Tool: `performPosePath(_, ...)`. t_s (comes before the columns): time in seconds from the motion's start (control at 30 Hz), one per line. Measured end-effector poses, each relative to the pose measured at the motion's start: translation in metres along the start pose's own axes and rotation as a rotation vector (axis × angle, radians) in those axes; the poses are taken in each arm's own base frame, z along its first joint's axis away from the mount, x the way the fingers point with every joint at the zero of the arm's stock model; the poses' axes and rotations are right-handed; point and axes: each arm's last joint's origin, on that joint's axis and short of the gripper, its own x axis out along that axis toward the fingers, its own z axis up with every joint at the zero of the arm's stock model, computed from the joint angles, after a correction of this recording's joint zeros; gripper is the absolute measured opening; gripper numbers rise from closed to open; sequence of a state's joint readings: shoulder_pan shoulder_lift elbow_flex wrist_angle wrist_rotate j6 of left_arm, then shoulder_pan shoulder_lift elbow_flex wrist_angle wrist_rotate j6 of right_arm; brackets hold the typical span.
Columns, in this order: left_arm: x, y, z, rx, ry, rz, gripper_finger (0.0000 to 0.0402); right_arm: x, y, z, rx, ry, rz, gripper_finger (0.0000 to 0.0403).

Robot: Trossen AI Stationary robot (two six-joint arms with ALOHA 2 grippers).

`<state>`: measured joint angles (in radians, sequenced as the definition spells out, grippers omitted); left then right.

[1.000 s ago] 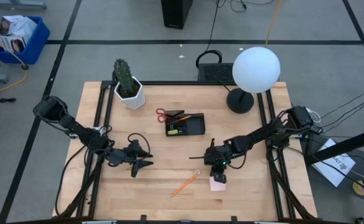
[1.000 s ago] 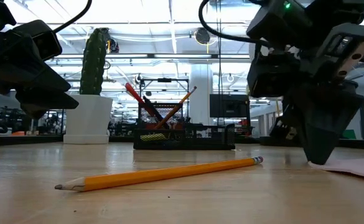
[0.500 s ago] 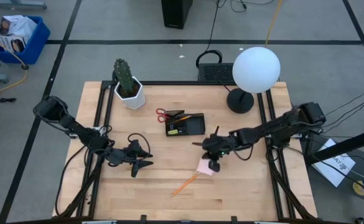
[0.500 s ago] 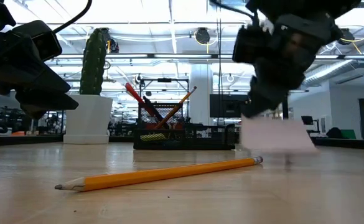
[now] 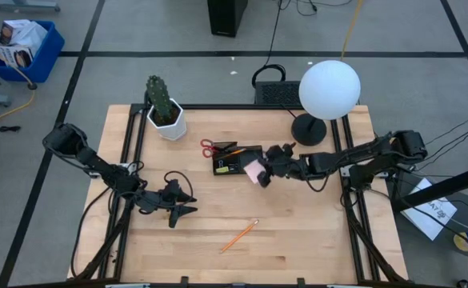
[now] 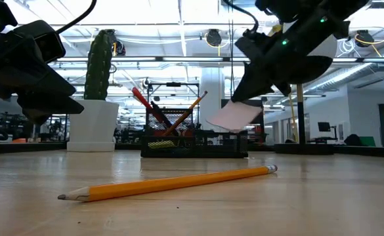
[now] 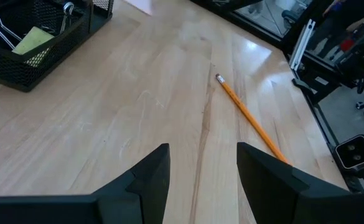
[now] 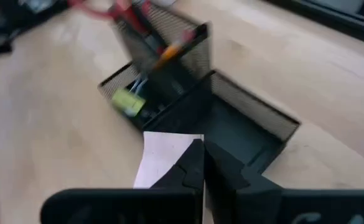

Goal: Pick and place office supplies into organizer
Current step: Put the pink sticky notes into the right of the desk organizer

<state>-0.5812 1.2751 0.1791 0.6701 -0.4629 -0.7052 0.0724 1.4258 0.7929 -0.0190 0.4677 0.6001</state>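
My right gripper (image 5: pixel 263 174) is shut on the pink sticky-note pad (image 5: pixel 254 170) and holds it in the air just over the right end of the black mesh organizer (image 5: pixel 238 160). The organizer holds red-handled scissors (image 5: pixel 210 147), an orange pencil and small items. A loose orange pencil (image 5: pixel 239 236) lies flat on the table near the front; it also shows in the low view (image 6: pixel 165 183). My left gripper (image 5: pixel 192 206) is open and empty, left of that pencil, just above the table. My right gripper pinches the pad by one edge (image 8: pixel 191 148) between its two shut fingers (image 8: pixel 214 167). The fingers slant down from the table's right side. The pad (image 6: pixel 234 115) hangs tilted ahead of the fingertips, clear of the table and of the organizer.
A white hexagonal pot with a cactus (image 5: pixel 164 112) stands at the far left. A lamp with a white globe (image 5: pixel 328 90) and a dark base (image 5: pixel 308 130) stands at the far right, close behind my right arm. Bare wood lies between the organizer and the loose pencil.
My right gripper has lifted the pink pad off the table near the front right and carried it up and toward the far left, to the organizer's right end. The pad is now clear of the table and tilted.
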Motion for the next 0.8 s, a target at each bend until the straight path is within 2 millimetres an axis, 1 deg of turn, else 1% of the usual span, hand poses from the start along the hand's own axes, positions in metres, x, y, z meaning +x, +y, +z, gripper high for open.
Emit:
performPosePath(0.13, 0.000, 0.000, 0.000, 0.003, 0.004, -0.004, 0.0189, 0.008, -0.015, 0.011, 0.118, -0.035, -0.049, 0.0000)
performPosePath(0.43, 0.000, 0.000, 0.000, 0.008, 0.006, -0.007, 0.0189, 0.019, -0.041, 0.035, 0.281, -0.142, -0.094, 0.0000)
performPosePath(0.57, 0.000, 0.000, 0.000, 0.015, 0.006, -0.007, 0.0189, 0.026, -0.045, 0.033, 0.322, -0.130, -0.116, 0.0000)
performPosePath(0.8, 0.000, 0.000, 0.000, 0.021, 0.007, -0.008, 0.0189, 0.054, -0.040, 0.023, 0.386, -0.120, -0.062, 0.0000)
